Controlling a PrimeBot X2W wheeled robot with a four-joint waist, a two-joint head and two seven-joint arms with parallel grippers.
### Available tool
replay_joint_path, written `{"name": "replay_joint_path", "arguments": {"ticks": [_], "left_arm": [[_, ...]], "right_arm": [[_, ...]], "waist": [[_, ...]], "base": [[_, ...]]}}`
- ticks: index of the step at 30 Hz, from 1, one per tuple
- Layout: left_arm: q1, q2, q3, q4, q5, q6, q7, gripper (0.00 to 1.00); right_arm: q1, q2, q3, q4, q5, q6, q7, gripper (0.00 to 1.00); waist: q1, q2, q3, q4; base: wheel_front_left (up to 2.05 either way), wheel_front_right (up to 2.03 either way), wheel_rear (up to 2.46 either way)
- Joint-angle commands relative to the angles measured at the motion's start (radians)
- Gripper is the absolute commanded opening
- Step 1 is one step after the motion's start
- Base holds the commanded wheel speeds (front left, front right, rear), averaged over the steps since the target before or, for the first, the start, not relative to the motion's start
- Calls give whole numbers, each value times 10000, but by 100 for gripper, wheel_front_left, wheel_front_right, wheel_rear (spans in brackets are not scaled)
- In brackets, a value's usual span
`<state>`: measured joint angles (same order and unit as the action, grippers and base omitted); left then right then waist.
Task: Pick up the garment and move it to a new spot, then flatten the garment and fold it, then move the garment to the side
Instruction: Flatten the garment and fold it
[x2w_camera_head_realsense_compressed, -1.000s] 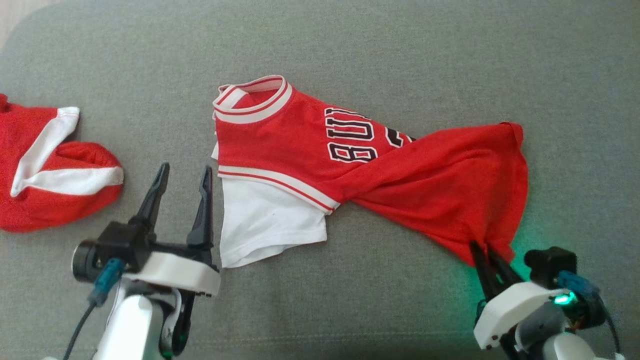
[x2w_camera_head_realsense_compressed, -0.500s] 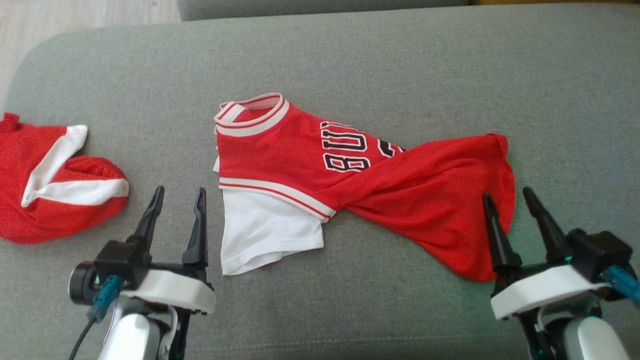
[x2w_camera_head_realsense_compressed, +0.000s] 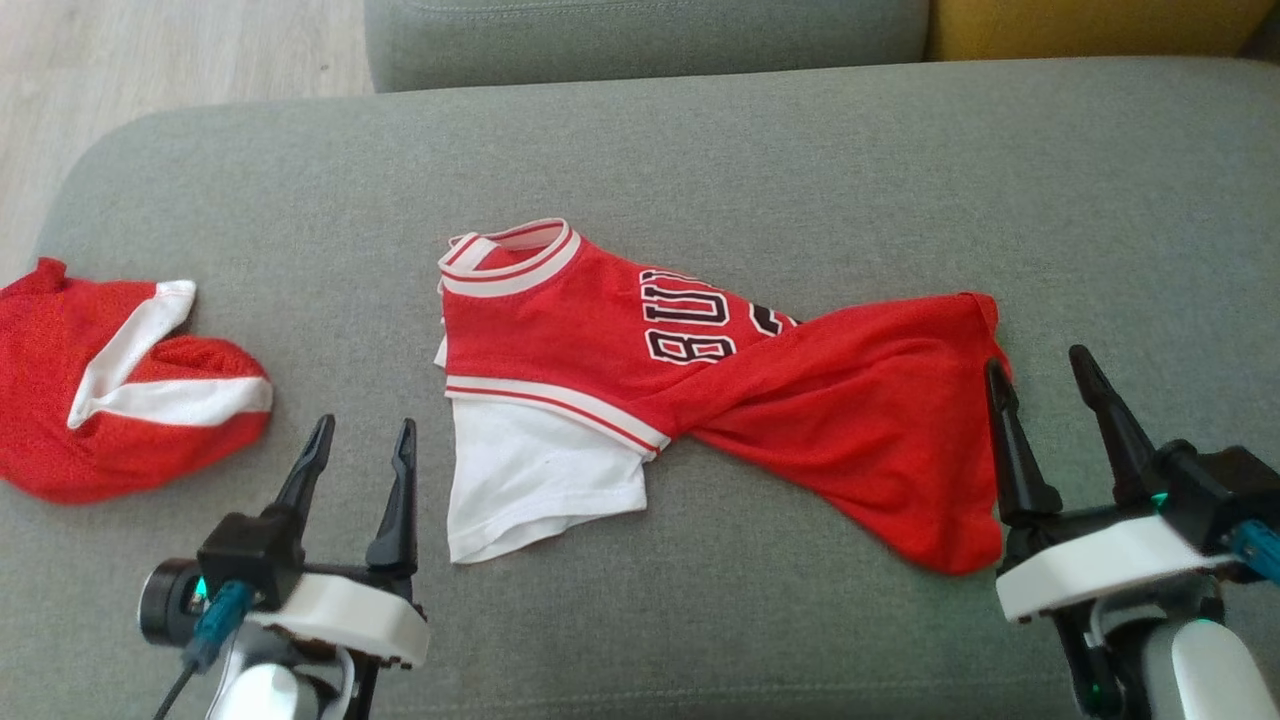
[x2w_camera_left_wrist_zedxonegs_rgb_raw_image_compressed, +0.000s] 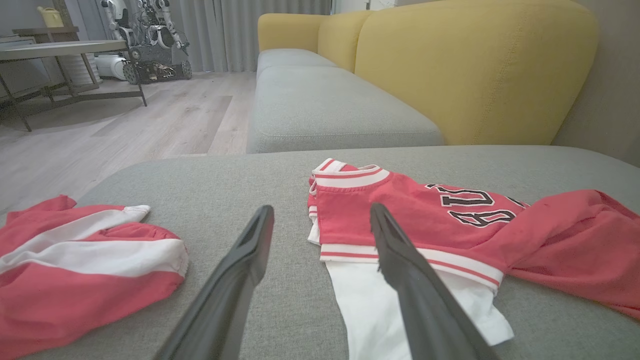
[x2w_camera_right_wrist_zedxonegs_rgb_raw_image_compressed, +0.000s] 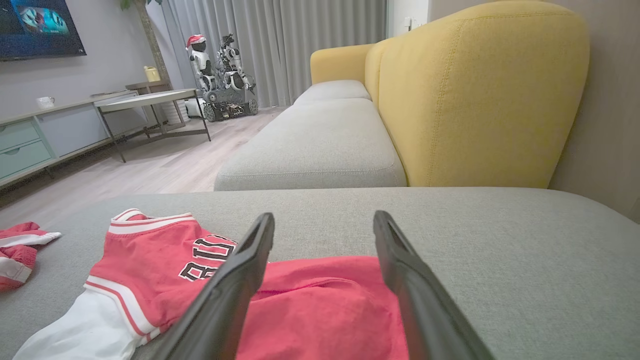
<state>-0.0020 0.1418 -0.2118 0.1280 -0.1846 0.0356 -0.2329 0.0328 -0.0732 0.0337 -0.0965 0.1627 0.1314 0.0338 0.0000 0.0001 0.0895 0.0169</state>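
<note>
The garment (x2w_camera_head_realsense_compressed: 850, 420) is a red jersey with black-and-white lettering, a striped collar and a white sleeve. It lies twisted across the middle of the grey cushion (x2w_camera_head_realsense_compressed: 750, 150), collar to the left and red hem bunched to the right. My left gripper (x2w_camera_head_realsense_compressed: 365, 423) stands open just left of the white sleeve, with nothing between its fingers. My right gripper (x2w_camera_head_realsense_compressed: 1035, 358) is open beside the hem's right edge and holds nothing. The left wrist view has the jersey (x2w_camera_left_wrist_zedxonegs_rgb_raw_image_compressed: 425, 220) ahead of the left gripper (x2w_camera_left_wrist_zedxonegs_rgb_raw_image_compressed: 321, 208), to its right. In the right wrist view the jersey (x2w_camera_right_wrist_zedxonegs_rgb_raw_image_compressed: 150, 265) lies below and left of the right gripper (x2w_camera_right_wrist_zedxonegs_rgb_raw_image_compressed: 324, 215).
A second red and white garment (x2w_camera_head_realsense_compressed: 130, 400) lies crumpled at the cushion's left end, also seen in the wrist views (x2w_camera_left_wrist_zedxonegs_rgb_raw_image_compressed: 75, 260) (x2w_camera_right_wrist_zedxonegs_rgb_raw_image_compressed: 17, 245). Behind the cushion sit another grey seat (x2w_camera_head_realsense_compressed: 640, 40) and a yellow backrest (x2w_camera_head_realsense_compressed: 1080, 25). Wooden floor (x2w_camera_head_realsense_compressed: 150, 60) shows at far left.
My right gripper has opened and let go of the red hem, which now rests on the cushion. The head camera tilted up, shifting the whole picture downward.
</note>
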Motion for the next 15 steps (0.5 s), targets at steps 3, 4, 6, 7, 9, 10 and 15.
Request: {"name": "replay_joint_path", "arguments": {"ticks": [3,4,6,7,9,10,15], "left_arm": [[-246,205,357,-455,6,115,32,100],[-239,213,355,-471,-1,124,41,100],[-241,231,346,-494,-15,135,57,100],[-245,238,337,-500,-19,137,62,100],[-256,250,320,-501,-29,146,72,100],[-261,254,311,-500,-36,150,79,100],[-415,214,123,-232,-216,-60,387,100]], "right_arm": [[-142,-42,190,-433,-114,-7,-64,100],[-136,-35,190,-430,-118,-7,-58,100],[-143,-22,191,-431,-114,-7,-55,100],[-145,-17,183,-428,-120,-7,-53,100],[-145,-7,164,-419,-131,-7,-49,100],[-145,-2,157,-415,-139,-7,-43,100],[-178,19,152,-407,-123,-7,-43,100]], "waist": [[0,-1,-2,-37],[0,-1,5,-44],[0,-1,24,-54],[0,-1,29,-53],[0,-1,32,-48],[0,-1,37,-46],[0,-1,140,-27]], "base": [[0,0,0],[0,0,0],[0,0,0],[0,0,0],[0,0,0],[0,0,0],[0,0,0]]}}
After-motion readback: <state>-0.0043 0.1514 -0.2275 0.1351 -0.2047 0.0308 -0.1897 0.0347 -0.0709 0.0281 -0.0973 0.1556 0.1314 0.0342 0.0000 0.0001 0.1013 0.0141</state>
